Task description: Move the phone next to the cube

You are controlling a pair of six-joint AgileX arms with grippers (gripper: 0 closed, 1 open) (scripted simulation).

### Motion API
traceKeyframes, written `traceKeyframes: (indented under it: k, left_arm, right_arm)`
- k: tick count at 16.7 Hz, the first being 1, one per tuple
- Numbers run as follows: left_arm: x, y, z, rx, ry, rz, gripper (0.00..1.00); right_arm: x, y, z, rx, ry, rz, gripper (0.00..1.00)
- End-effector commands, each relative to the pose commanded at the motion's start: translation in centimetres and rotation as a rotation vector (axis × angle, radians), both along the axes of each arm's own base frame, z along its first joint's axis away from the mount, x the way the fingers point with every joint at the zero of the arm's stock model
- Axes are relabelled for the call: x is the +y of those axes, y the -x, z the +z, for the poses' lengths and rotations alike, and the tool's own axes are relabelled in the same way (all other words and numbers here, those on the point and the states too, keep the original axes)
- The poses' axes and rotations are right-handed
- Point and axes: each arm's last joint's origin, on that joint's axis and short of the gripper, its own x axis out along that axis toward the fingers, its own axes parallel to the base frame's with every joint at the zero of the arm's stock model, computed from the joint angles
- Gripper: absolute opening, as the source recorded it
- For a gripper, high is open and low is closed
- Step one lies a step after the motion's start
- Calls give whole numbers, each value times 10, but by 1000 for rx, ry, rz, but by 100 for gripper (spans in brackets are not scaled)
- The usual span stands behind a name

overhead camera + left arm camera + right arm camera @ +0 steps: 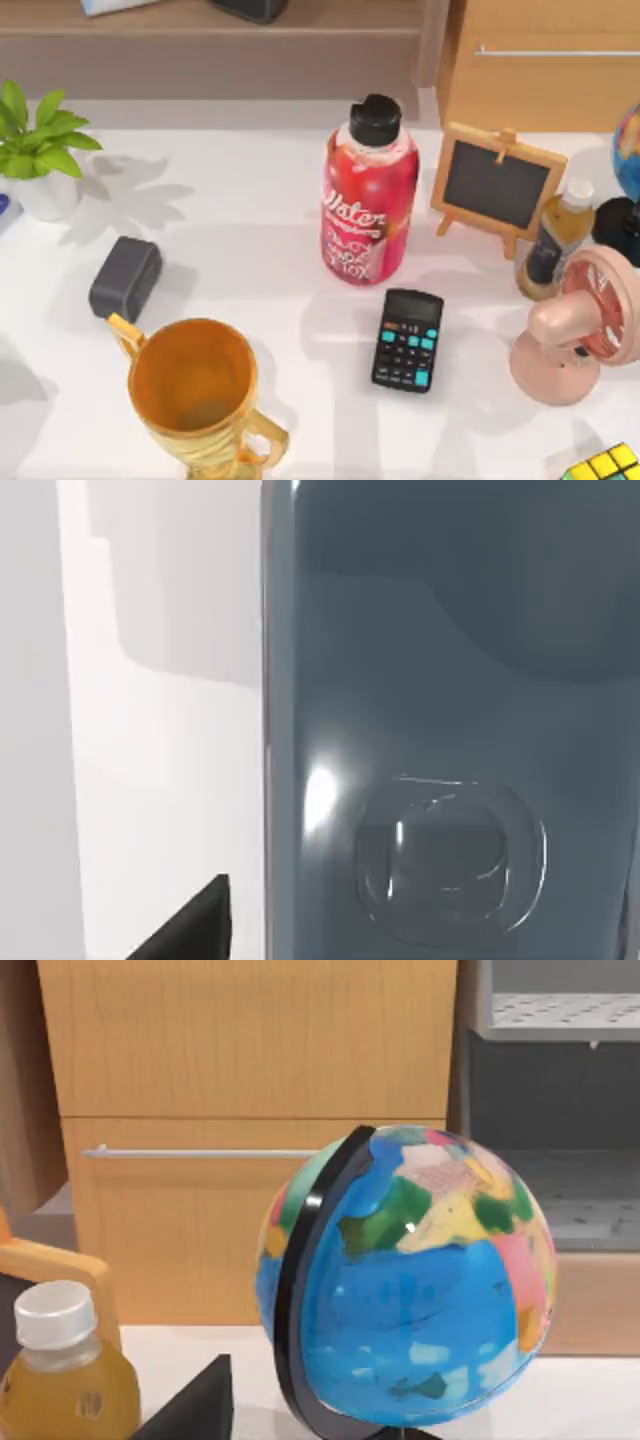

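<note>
Seemingly the left arm is the one at work. Its wrist view looks closely at the phone (pixel 430 730), a smooth grey-blue slab with a rounded edge, a bright glint and a shallow oval recess pressed into its back. It lies on the white surface (pixel 250 230). A dark wedge of the left hand (pixel 190 930) juts in just beside the slab without touching it, and I cannot tell whether that hand is open or closed. By my reading it is lined up close over the phone to take it, and no grip is made yet.

From above, a bluish sliver at the far left edge, next to the white plant pot (pixel 40 192), is probably that same phone. The cube (pixel 605 465), with its black grid and yellow and green stickers, sits in the near right corner, well apart from it. Between them stand a gold trophy cup (pixel 195 385), a calculator (pixel 408 340) and a pink fan (pixel 580 335), so the carry likely has to clear them.

The right hand (pixel 195 1405) idles near the globe (pixel 410 1290) and a juice bottle (pixel 60 1380); whether it is open or closed I cannot tell.
</note>
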Motion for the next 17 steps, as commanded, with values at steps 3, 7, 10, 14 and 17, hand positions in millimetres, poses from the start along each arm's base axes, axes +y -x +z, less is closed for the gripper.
traceKeyframes:
  k: [3,7,10,14,17]
  left_arm:
    - [14,0,-10,45,54,-20,100]
    - [15,-1,-11,48,58,-22,100]
    - [14,-1,-17,50,60,-22,100]
    - [16,-2,-42,45,53,-22,100]
    - [15,-2,-51,48,58,-22,100]
  right_arm:
    - [0,0,0,0,0,0,100]
    - [0,0,0,0,0,0,100]
    - [0,0,0,0,0,0,100]
    - [0,0,0,0,0,0,100]
    - [0,0,0,0,0,0,100]
